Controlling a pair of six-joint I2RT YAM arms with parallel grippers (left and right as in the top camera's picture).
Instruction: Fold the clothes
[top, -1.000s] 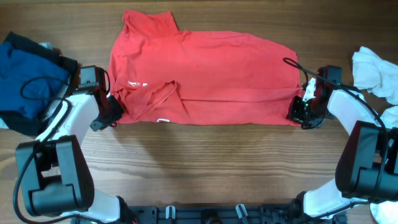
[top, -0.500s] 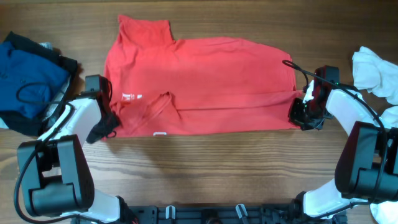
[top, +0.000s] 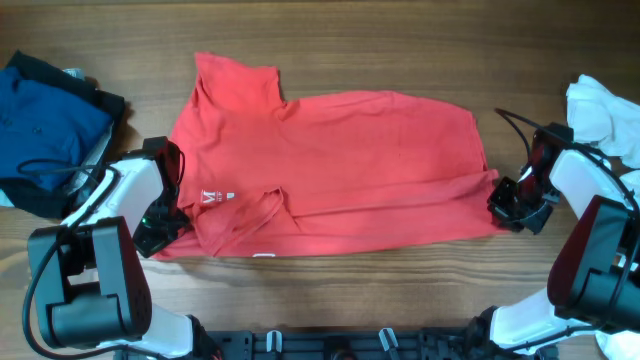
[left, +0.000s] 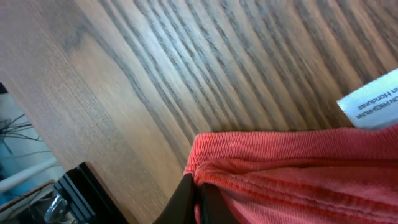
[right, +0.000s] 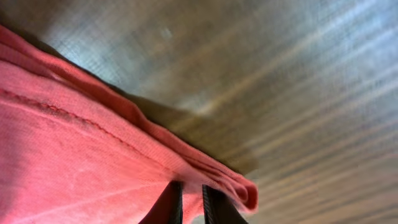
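Overhead faces straight down over the whole table (top: 330, 295). Both wrist views sit very close, sharing the shirt (top: 330, 160) edges.

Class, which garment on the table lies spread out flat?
The red short-sleeved T-shirt; the blue garment and the white garment sit crumpled at opposite sides.
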